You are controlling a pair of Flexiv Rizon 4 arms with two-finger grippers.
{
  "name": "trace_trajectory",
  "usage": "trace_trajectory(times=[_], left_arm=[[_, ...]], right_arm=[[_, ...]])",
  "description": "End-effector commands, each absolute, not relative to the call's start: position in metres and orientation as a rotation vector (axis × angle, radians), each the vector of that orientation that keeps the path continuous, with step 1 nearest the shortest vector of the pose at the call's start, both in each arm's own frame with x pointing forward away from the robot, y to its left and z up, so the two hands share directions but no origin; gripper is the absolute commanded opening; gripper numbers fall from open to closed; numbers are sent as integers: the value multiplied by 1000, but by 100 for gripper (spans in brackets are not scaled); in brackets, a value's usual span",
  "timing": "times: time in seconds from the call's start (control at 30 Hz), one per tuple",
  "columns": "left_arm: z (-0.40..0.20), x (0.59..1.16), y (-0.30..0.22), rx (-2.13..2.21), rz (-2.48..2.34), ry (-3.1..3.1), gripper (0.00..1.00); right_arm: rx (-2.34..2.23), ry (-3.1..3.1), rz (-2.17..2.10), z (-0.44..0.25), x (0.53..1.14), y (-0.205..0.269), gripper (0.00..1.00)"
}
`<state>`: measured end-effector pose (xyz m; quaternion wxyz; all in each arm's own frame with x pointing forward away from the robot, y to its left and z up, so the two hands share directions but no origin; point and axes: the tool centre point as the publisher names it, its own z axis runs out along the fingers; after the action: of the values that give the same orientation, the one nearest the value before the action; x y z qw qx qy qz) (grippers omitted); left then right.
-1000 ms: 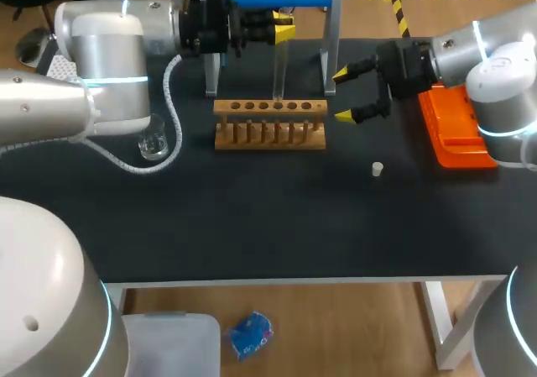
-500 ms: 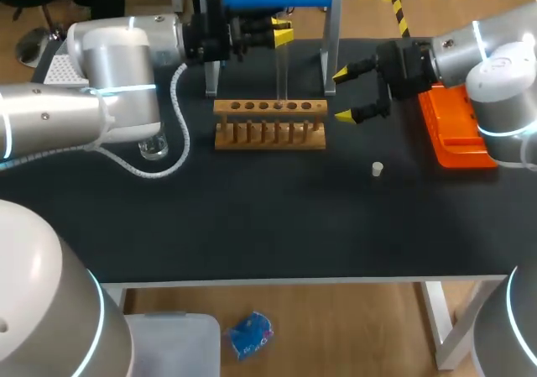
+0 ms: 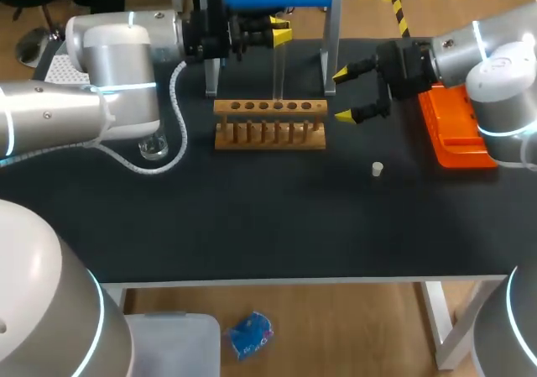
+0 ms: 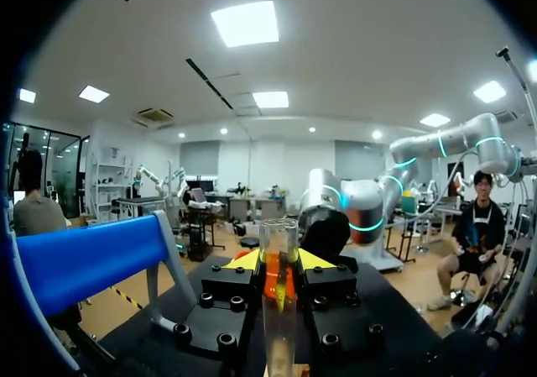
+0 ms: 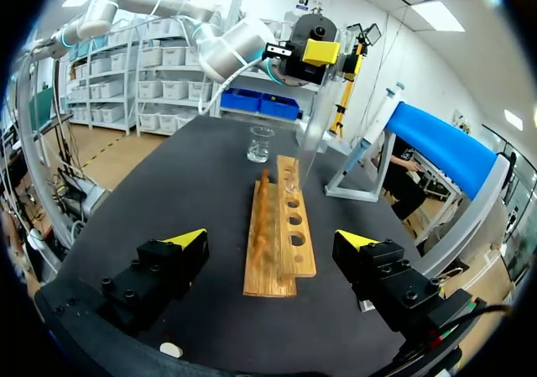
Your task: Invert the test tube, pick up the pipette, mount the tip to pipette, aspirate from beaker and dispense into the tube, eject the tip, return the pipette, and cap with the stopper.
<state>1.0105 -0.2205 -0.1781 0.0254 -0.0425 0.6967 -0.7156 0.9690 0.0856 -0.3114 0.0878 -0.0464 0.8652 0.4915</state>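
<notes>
2 grippers: our left gripper (image 3: 282,26) is pinching the clear glass test tube (image 3: 278,70) near its upper end. Our right gripper (image 3: 343,96) is spread wide and holds nothing, just off the right end of the rack.
Test tube: upright with its open mouth up in the left wrist view. It hangs over the light wooden test-tube rack (image 3: 269,125), with its lower end close to the row of holes. We cannot tell whether it has entered 1.
Step, as we judge it: seating the tube mouth-up in the rack, with the pipette work not yet begun.
Other items: the small clear glass beaker (image 3: 153,146) stands left of the rack. The small white stopper (image 3: 377,169) lies alone on the black bench (image 3: 252,226). The orange tip box (image 3: 453,129) sits under our right arm.
Risk 1: if the tube is off a hole's centre, lowering it could jam glass against wood and crack it or shove the rack.
Risk 2: letting go before the tube is seated could drop or tip it.
Risk 3: our left arm passes right above the beaker, so a low pull-back could knock it over.
</notes>
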Motion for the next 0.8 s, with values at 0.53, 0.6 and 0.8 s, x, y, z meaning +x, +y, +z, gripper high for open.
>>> trace_trajectory(times=[0.53,0.6,0.8], left_arm=[[-190,1009,-222,-105,-2216,2076,0],[-193,1008,-222,-107,-2217,2074,0],[-196,1007,-219,-106,-2203,2074,0]], right_arm=[[-139,2577,1462,-311,969,85,100],[-139,2577,1462,-311,969,85,100],[-139,2577,1462,-311,969,85,100]])
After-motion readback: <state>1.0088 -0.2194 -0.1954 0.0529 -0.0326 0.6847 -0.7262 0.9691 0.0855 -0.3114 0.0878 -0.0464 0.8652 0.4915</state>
